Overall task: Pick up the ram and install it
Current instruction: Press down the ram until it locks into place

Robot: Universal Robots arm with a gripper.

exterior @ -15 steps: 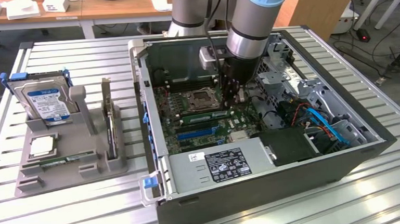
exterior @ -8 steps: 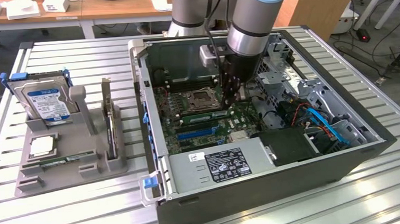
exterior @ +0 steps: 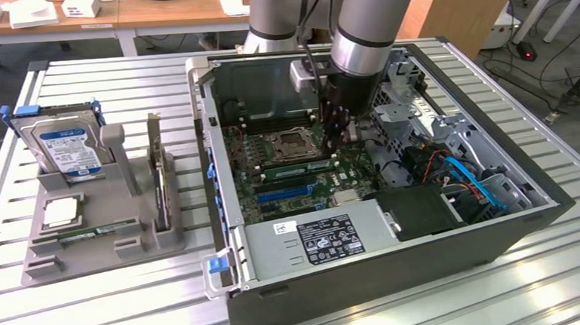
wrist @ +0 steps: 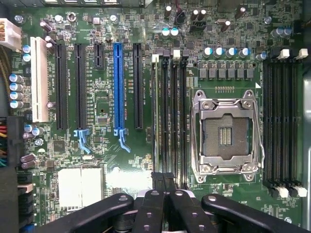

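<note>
Reaching down from the far side of the scene, the arm (exterior: pixel 367 22) stands almost vertical inside the open computer case (exterior: pixel 378 278), its grey-and-blue wrist section directly above the motherboard (exterior: pixel 302 184). The gripper (exterior: pixel 335 141) points straight down beside the processor socket (exterior: pixel 286 141), over the memory slots. In the wrist view the gripper (wrist: pixel 165 182) has its black fingers (wrist: pixel 158 182) drawn fully together, closed on nothing, and the ram (wrist: pixel 156 116) stands on edge in the slot bank just beside the processor socket (wrist: pixel 226 131); how deeply the stick is seated cannot be told. A blue expansion slot (wrist: pixel 117 90) with pale blue latches lies among the black slots further from the socket. Small white lettering runs along the slots but is too fine to read. In the exterior view, the power supply (exterior: pixel 310 240) at the near edge of the case carries a white-and-black rating label with illegible print. On the exterior view's left, a grey fixture tray (exterior: pixel 104 242) on the slatted table (exterior: pixel 97 310) holds a hard drive (exterior: pixel 68 149) with a blue-and-white label, text unreadable.
</note>
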